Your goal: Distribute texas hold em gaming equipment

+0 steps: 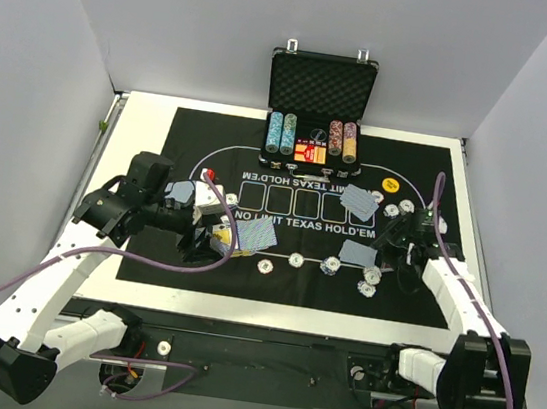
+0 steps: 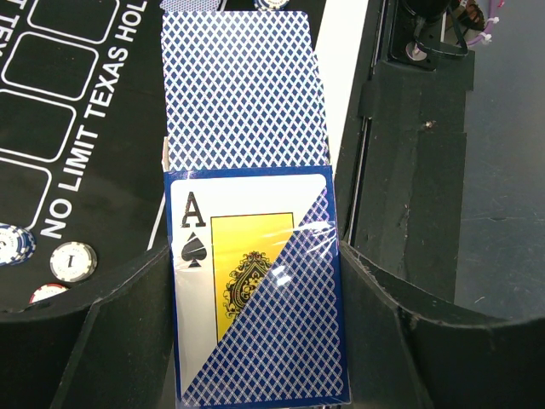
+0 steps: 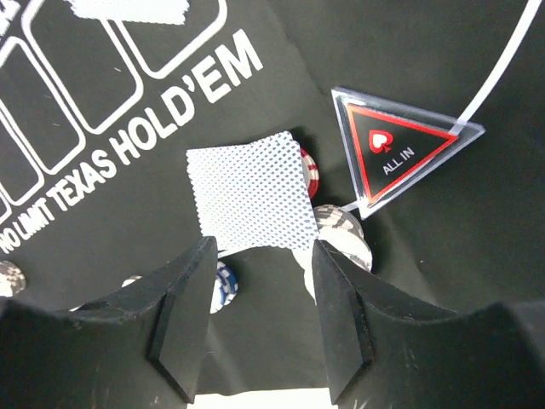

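Black mat (image 1: 181, 142) lying on white bench (image 1: 130, 145), grey walls (image 1: 278, 14) enclosing; left tool (image 2: 255, 358) clamping card deck (image 2: 255, 256), right tool (image 3: 262, 251) hanging apart over a card (image 3: 247, 192)

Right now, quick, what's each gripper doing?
Left gripper: shut on the deck.
Right gripper: open, empty, a card just beyond its fingertips.

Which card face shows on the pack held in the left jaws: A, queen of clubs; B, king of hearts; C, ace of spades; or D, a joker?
C: in the left wrist view the pack shows a white face with an A above a black spade in its corner.
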`<act>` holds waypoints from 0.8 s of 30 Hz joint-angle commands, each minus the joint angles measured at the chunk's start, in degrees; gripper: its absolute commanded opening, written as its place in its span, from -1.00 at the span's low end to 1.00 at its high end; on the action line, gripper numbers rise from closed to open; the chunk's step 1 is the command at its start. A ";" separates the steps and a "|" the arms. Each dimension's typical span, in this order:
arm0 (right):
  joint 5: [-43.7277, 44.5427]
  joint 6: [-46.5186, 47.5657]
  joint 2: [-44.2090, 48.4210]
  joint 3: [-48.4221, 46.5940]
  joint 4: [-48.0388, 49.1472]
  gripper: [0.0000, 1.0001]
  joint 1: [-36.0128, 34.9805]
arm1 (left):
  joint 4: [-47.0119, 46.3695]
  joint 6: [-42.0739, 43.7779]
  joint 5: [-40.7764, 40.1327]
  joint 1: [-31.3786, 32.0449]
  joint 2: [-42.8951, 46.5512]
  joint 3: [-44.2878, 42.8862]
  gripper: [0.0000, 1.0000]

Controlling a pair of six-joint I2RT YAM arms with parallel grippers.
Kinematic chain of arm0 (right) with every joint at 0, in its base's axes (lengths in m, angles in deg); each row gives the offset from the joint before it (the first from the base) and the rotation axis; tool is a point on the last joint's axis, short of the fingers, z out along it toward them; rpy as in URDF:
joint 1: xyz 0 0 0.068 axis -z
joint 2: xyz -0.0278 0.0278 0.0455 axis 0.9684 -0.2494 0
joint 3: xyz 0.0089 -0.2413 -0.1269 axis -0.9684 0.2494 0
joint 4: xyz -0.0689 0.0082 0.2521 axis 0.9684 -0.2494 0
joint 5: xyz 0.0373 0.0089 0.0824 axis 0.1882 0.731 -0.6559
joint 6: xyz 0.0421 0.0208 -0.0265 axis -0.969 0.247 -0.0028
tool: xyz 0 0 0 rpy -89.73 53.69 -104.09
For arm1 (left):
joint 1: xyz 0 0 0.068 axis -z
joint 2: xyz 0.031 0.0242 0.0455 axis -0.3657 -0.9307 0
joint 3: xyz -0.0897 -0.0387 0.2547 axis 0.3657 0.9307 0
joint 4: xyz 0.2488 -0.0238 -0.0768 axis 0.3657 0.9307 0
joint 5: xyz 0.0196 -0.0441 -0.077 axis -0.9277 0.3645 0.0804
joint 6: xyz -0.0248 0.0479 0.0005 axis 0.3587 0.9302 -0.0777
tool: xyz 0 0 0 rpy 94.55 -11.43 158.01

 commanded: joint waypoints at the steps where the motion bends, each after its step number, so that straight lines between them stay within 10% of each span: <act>1: 5.76 1.66 5.98 -5.84 -11.03 -0.10 -1.45 | -2.43 -0.32 2.56 -0.04 0.58 -1.97 -0.99; 5: 6.30 0.70 12.93 -9.88 -13.26 -0.04 -6.01 | -2.43 -0.23 2.47 0.04 0.49 -1.88 -0.99; 13: -22.25 -9.31 10.13 -18.85 3.23 0.53 -19.89 | -2.34 0.03 2.56 0.05 0.23 -2.05 -0.99; 24: -23.85 -9.06 -0.24 -27.30 6.96 0.69 -36.78 | -1.73 0.03 2.30 0.05 0.32 -2.67 -0.99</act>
